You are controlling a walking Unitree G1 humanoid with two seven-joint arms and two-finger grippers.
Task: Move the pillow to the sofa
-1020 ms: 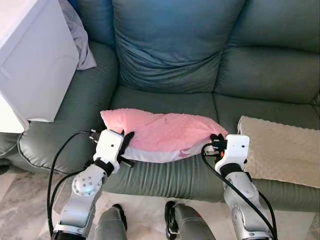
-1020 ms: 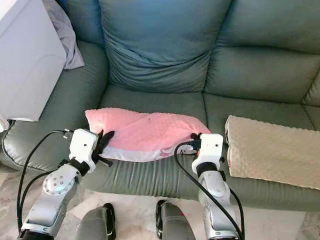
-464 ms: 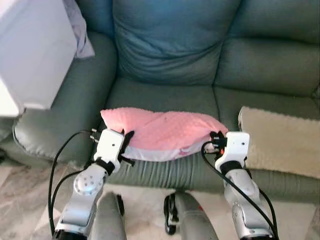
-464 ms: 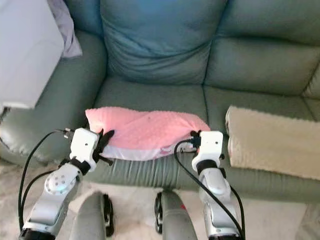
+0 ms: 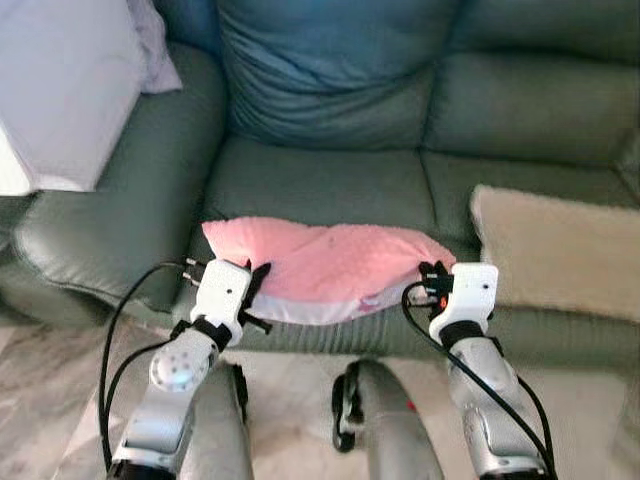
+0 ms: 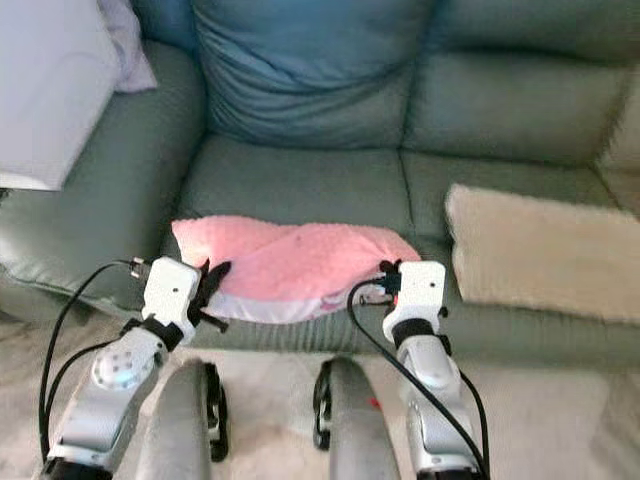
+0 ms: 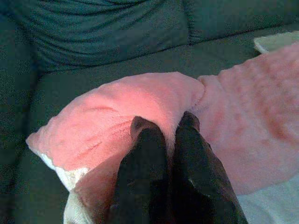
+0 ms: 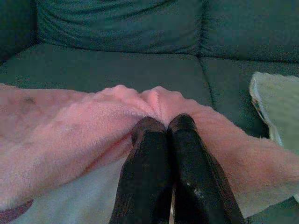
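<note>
A pink pillow (image 5: 325, 265) with a white underside hangs between my two arms, over the front edge of the green sofa's seat (image 5: 320, 185). My left gripper (image 5: 255, 283) is shut on the pillow's left end, its black fingers (image 7: 145, 154) pinching the pink fabric. At the pillow's right end my right gripper (image 5: 432, 279) is shut the same way, with its fingers (image 8: 152, 140) pressed together on a fold of the cover.
A beige blanket (image 5: 555, 250) lies on the right seat cushion. A white box (image 5: 55, 95) and a pale cloth (image 5: 155, 55) rest on the sofa's left armrest. A large blue-green back cushion (image 5: 330, 70) stands behind the seat. Marble floor lies below my legs.
The whole picture has shifted: the sofa now sits higher and farther in view and more floor shows, so the camera has tilted down. Both grippers keep their hold on the pillow.
</note>
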